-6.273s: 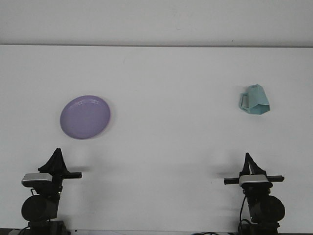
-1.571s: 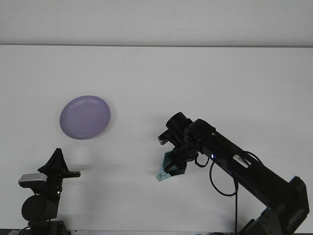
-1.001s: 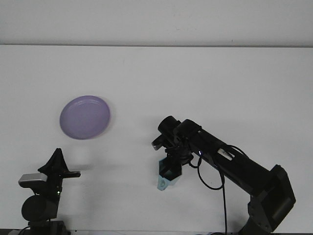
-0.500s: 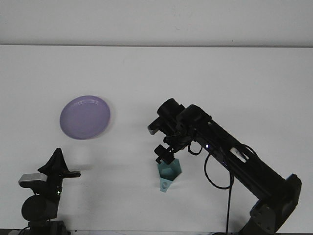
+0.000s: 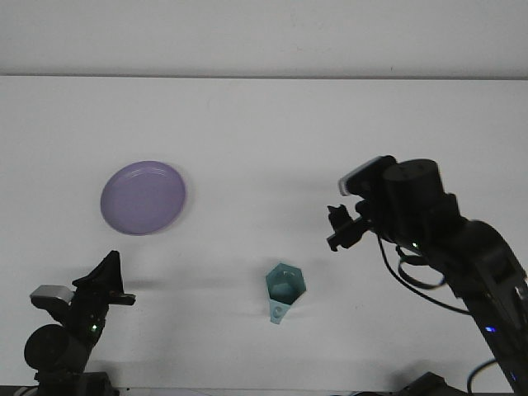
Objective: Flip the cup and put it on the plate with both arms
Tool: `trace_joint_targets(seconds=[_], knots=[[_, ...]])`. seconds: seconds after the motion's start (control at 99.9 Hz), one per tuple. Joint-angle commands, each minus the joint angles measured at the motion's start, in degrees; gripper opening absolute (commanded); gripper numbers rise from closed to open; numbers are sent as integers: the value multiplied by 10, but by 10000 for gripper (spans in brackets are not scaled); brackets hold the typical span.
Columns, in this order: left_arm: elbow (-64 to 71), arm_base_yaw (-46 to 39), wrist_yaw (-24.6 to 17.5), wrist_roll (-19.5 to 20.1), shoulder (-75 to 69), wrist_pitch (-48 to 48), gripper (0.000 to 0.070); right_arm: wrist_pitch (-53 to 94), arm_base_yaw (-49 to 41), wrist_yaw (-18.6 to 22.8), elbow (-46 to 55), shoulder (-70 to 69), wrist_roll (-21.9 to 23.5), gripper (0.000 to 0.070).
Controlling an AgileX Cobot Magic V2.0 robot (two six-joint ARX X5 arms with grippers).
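Note:
The teal cup (image 5: 285, 285) stands on the white table with its mouth up and its handle pointing toward the front edge. Nothing touches it. The purple plate (image 5: 143, 196) lies bare at the left, well apart from the cup. My right gripper (image 5: 339, 228) hangs above the table to the right of the cup, open and holding nothing. My left gripper (image 5: 111, 266) sits low at the front left, below the plate, its fingers together in a point and tilted slightly to the right.
The table's far edge meets a pale wall at the back. The right arm's dark links and cables (image 5: 462, 256) fill the front right corner.
My right gripper has let go of the cup and drawn back up and to the right. The cup, which lay on its side at the back right, now stands upright at the front middle of the table. The left gripper has tilted and shifted a little.

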State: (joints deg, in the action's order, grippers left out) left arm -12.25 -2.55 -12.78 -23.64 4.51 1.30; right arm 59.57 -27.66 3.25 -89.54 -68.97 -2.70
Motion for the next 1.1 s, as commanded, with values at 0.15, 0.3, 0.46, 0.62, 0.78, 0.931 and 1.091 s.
trace_joint_targets(seconds=[0.15,0.3,0.46,0.62,0.78,0.931,1.091], knots=[[-130,5,-71,2,104,95,13,-183,73,-5,238,182,26,419],[-234,27,-95,59,202,181,13,-302,114,-5,411,303,44,418],[-330,75,-118,99,310,260,15,-365,131,-5,541,403,54,418],[-413,154,-129,133,423,359,19,-393,132,-32,608,469,57,418],[-471,247,-127,141,526,418,287,-407,132,-39,612,491,59,418],[-506,325,-121,139,603,426,353,-407,132,-32,612,492,59,418],[-553,391,-79,120,671,426,408,-409,132,-32,612,492,59,418]])
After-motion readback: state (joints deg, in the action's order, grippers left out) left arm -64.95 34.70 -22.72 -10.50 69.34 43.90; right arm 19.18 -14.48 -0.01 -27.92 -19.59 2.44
